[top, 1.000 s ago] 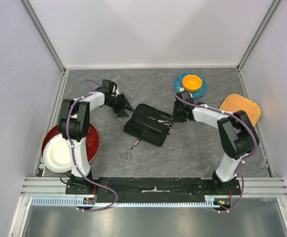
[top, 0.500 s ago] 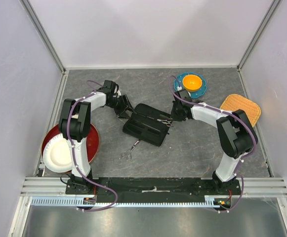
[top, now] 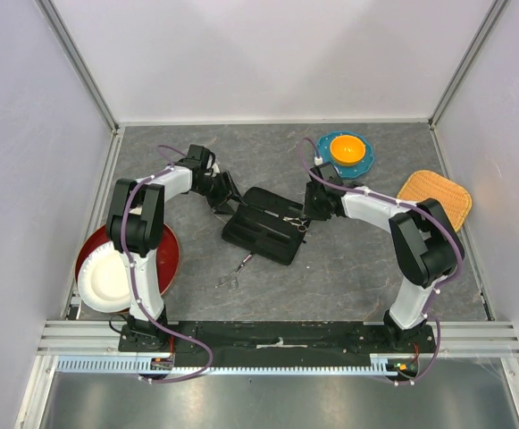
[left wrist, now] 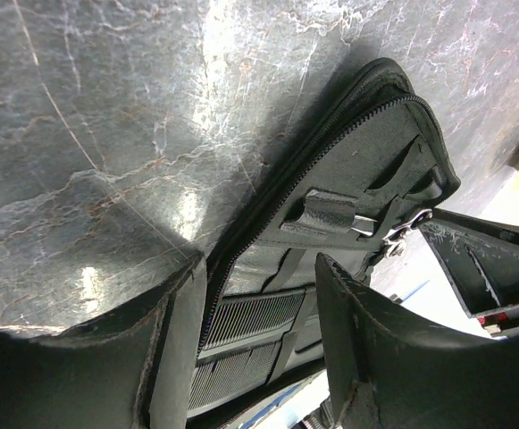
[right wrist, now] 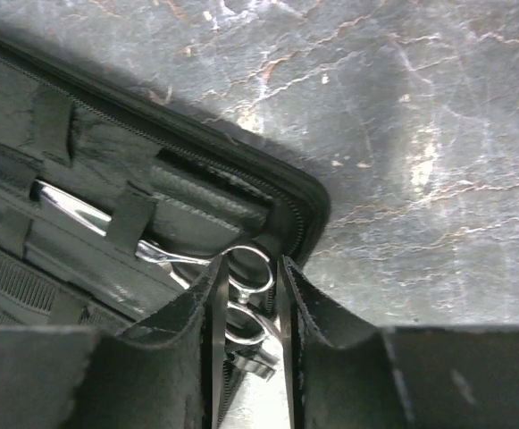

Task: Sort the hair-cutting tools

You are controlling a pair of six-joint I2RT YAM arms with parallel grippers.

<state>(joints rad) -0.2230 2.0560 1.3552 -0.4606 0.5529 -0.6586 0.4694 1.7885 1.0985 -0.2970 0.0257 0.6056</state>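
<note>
Strapped scissors (right wrist: pixel 241 268): seated in the right end of the open black case (top: pixel 257 234) at table centre, blades tucked under an elastic strap (right wrist: pixel 134 219), finger loops projecting toward the case's right rim.

Loose scissors (top: pixel 235 273): lying on the table (top: pixel 348 259) just near of the case, clear of both arms.

Combs (left wrist: pixel 250 315): two ribbed black strips held in the left part of the case.

Right gripper (right wrist: pixel 248 281): fingers drawn narrow with the loops between them. From the right wrist view I judge them open around the loops, though these are partly hidden.

Left gripper (left wrist: pixel 259 268): fingers well apart, straddling the case's far-left zipped edge, holding nothing.

Handling, as I judge it: the scissors are light, rigid, polished metal, so slippery under the pads. The loops are the sound hold, since they stand proud of the lining. The pair should be drawn along its own length from under the strap; a straight lift would likely drag the light, soft-walled case with it. I would use the left gripper to pin the case. The combs are thin, flat and slightly flexible, best taken across the spine at one end.
</note>
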